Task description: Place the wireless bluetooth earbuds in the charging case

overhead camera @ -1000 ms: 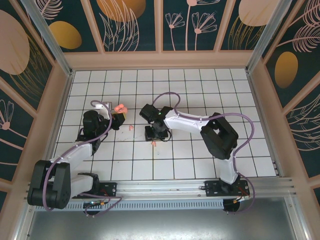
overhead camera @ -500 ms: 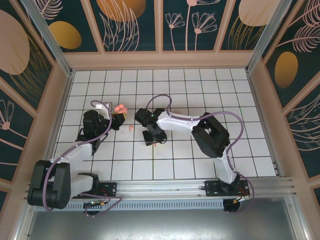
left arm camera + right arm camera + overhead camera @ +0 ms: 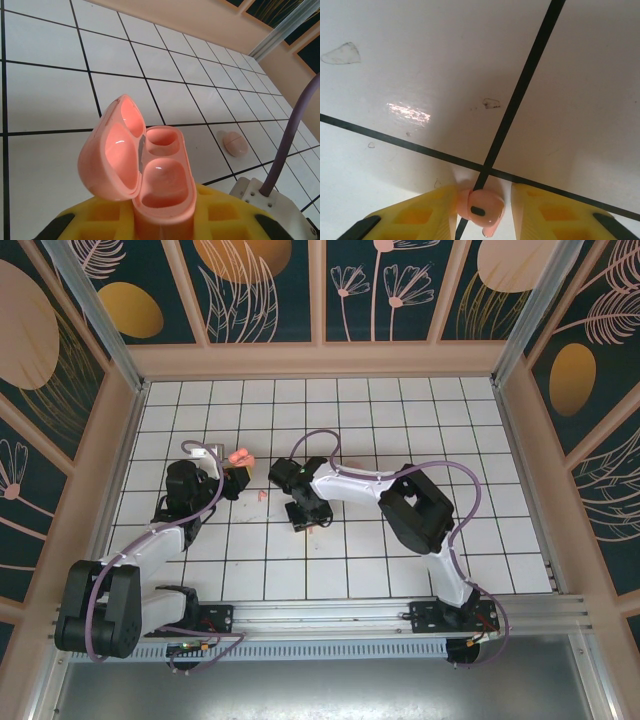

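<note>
The left gripper [image 3: 162, 222] is clamped on the lower body of the charging case [image 3: 155, 175], its yellow fingers [image 3: 100, 220] pressed to both sides. The case is held above the desk [image 3: 400, 420]. Its hinged lid [image 3: 117, 145] swings out to the left, and both wells face up. In the top view the case [image 3: 238, 455] hangs over the left-middle tiles, well apart from the side wall [image 3: 115, 430] and from the far wall.

The right gripper [image 3: 482, 210] is down at the desk surface, its jaws narrowed around the first earbud [image 3: 481, 209]. One finger [image 3: 427, 212] touches the earbud; the other leaves a thin gap, so the gripper is not closed on it. The earbud lies on a black tile line, just short of a crossing.

The second earbud [image 3: 235, 144] lies loose on a tile between the two grippers, near the case and apart from the right gripper [image 3: 305, 518]. Open tiles run from both arms to the far and right walls.
</note>
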Available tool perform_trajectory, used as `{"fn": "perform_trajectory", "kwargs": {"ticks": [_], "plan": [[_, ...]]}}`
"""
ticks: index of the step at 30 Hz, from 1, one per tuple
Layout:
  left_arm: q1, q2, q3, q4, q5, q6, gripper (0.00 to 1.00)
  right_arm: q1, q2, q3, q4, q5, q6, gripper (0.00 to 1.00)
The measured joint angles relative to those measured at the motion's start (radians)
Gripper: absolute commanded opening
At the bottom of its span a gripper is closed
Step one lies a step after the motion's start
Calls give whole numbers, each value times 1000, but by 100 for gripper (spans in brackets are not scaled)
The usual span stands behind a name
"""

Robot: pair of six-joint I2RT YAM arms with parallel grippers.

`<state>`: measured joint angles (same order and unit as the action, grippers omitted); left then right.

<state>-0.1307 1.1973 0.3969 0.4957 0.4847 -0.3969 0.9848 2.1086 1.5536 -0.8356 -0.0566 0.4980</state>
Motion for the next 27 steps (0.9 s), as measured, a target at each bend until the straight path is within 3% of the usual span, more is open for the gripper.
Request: {"fn": "perform_trajectory", "kwargs": {"ticks": [17, 22, 27], "plan": [[0, 0, 0, 1, 8, 4, 19, 0, -23, -35, 34, 15, -3, 25], [0, 0, -5, 70, 70, 2, 18, -10, -95, -121, 123, 15, 2, 24], [-12, -35, -50, 184, 133, 3, 19, -55, -266, -236, 245, 26, 11, 24]]}}
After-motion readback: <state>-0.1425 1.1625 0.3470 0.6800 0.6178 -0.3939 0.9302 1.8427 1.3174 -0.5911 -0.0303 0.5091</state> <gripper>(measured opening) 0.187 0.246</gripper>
